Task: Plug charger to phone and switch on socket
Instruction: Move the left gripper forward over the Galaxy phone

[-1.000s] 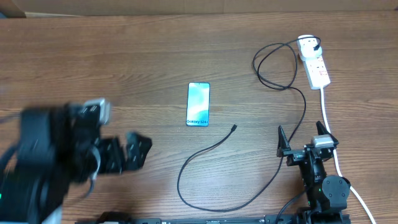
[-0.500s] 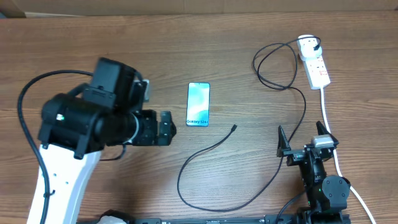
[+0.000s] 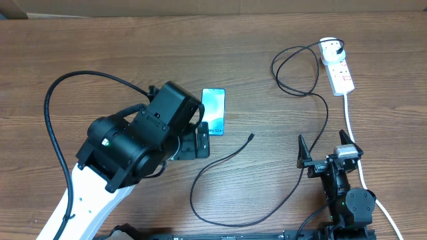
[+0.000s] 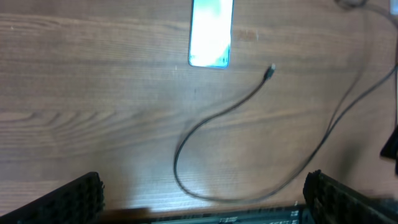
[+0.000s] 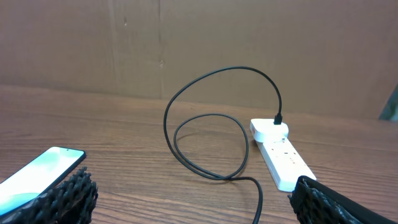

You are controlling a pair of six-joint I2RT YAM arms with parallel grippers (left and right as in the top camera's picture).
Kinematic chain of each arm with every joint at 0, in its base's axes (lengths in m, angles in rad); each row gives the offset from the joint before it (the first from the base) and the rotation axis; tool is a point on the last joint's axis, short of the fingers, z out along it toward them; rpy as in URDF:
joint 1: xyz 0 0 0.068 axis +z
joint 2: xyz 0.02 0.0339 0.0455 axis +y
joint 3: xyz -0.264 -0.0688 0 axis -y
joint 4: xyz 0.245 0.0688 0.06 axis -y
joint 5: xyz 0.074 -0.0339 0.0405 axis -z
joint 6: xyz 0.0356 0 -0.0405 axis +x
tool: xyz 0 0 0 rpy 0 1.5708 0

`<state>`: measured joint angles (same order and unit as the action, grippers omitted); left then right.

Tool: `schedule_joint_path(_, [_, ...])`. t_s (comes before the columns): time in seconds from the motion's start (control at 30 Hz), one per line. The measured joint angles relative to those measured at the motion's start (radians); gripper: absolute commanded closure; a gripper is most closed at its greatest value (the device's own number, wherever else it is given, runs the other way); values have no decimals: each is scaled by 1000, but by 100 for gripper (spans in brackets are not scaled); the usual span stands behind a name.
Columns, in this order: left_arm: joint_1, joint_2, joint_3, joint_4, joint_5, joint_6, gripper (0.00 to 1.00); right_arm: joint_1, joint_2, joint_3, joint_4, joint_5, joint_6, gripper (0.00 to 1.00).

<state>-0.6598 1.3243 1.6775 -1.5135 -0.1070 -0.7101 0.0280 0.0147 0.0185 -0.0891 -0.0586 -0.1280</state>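
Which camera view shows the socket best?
The right wrist view: the socket lies near, its black plug clear. The overhead view shows it whole but small; the left wrist view misses it.

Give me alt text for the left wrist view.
The phone lies face up at the top of a wooden table, with the charger unconnected, its plug tip resting near the phone's lower right corner. It loops down toward the open, empty left gripper, whose fingers show in the bottom corners.

Small print at near end of phone (image 3: 214, 107), partly covered, too small to read; no other txt.
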Motion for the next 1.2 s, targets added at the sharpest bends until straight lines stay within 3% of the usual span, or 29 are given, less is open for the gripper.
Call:
schedule_joint_path(0.73, [0, 8, -5, 100, 55, -47, 0, 0, 0, 0, 0, 0, 1, 0])
schedule_joint_path(1.2, [0, 213, -8, 103, 57, -47, 0, 0, 0, 0, 0, 0, 0, 0])
